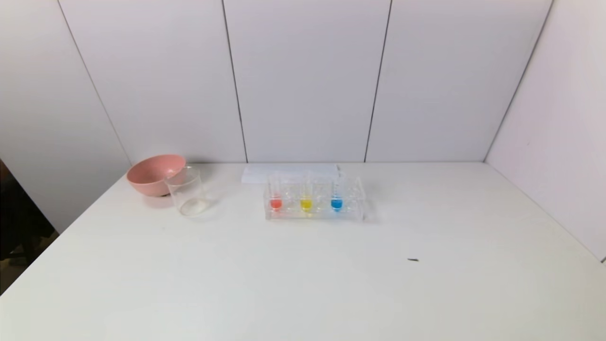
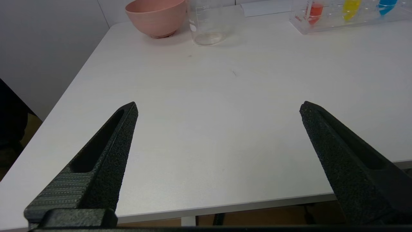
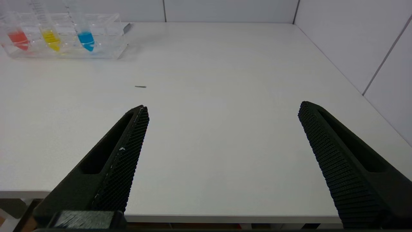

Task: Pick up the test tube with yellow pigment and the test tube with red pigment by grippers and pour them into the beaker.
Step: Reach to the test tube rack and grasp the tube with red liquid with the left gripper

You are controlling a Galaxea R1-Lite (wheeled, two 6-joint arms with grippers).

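Head view: near the surface's (image 1: 303,284) far edge, a clear rack (image 1: 314,212) holds the test tube with red pigment (image 1: 275,198), the test tube with yellow pigment (image 1: 306,198) and a blue tube (image 1: 336,197) upright. The beaker (image 1: 187,191) stands toward the far left corner, touching a pink bowl (image 1: 154,174).

Left wrist view: the left gripper (image 2: 219,108), jaws spread and empty, hangs over the near edge, well apart from beaker and tubes.

Right wrist view: the right gripper (image 3: 222,108), jaws spread and empty, hangs likewise, far from the rack.

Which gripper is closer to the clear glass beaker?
Left. The left gripper faces the clear glass beaker across the table; the right gripper, by the table's right side, doesn't see it.
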